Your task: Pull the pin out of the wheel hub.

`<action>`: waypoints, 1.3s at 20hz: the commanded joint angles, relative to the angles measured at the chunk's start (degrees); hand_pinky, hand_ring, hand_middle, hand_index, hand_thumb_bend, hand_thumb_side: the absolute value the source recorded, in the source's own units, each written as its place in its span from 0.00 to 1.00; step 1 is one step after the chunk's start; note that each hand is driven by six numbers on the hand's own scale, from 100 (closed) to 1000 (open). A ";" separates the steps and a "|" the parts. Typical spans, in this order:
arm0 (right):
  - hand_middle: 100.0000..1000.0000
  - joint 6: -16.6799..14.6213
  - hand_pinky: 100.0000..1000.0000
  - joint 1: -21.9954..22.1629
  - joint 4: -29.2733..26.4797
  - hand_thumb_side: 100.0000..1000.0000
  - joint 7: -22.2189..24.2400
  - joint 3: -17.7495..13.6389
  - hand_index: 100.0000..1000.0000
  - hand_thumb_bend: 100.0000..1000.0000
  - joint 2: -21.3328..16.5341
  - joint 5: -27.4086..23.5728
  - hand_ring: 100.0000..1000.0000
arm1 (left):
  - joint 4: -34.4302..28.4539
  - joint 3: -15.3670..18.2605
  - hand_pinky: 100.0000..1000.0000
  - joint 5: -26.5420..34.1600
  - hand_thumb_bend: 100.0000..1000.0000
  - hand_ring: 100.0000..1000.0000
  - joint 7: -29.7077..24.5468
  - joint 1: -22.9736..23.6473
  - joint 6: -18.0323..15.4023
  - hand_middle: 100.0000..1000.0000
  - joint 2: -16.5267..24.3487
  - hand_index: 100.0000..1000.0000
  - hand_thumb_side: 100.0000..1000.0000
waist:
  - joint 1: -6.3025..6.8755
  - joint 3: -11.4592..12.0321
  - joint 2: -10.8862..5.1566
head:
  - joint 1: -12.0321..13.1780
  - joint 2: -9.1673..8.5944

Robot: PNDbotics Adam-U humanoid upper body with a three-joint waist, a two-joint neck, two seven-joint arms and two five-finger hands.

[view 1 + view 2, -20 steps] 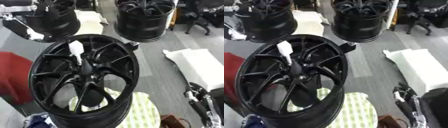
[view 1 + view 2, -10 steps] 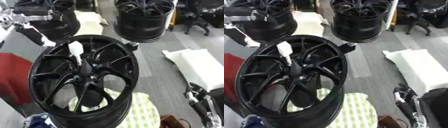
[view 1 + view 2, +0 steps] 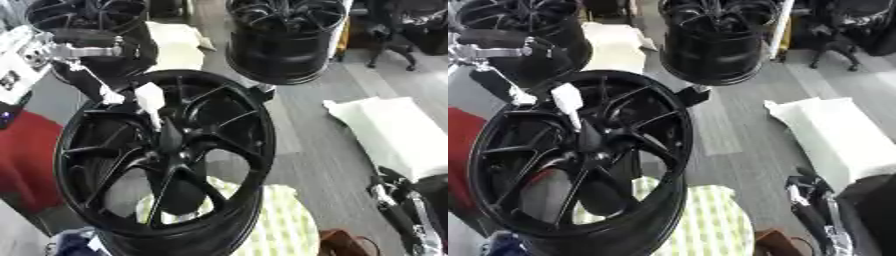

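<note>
Grey workshop floor surrounds the big black spoked wheel rim [image 3: 166, 160], propped facing me so its hub is reachable. I bring my left hand [image 3: 94, 87] beside the white-handled pin [image 3: 150, 100] standing from the hub; its fingers are open. My right hand [image 3: 398, 210] idles open, low right. Two spare black rims [image 3: 280, 37] stand behind, well apart.

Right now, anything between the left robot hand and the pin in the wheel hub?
Nothing visible. The left robot hand is at the upper-left rim of the wheel hub, right beside the white pin, with only open air between them. Whether it already touches the pin cannot be told.
</note>
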 commanded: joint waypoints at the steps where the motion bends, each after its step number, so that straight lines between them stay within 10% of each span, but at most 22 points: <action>1: 0.62 -0.19 0.65 -0.40 -0.53 0.39 -0.01 -0.25 0.80 0.06 -1.09 -0.10 0.59 | 0.35 0.23 0.83 -0.86 0.19 0.80 -18.20 -1.26 -19.18 0.83 1.14 0.90 0.20 | 0.09 -0.08 -0.72 | 0.04 -0.14; 26: 0.62 -0.17 0.64 -0.73 -0.52 0.39 0.18 0.06 0.80 0.06 -1.00 -0.48 0.59 | 4.94 -1.81 0.83 -3.62 0.21 0.81 -18.20 -1.59 -21.69 0.82 -1.55 0.89 0.17 | 0.10 -1.54 -0.02 | 0.48 -0.14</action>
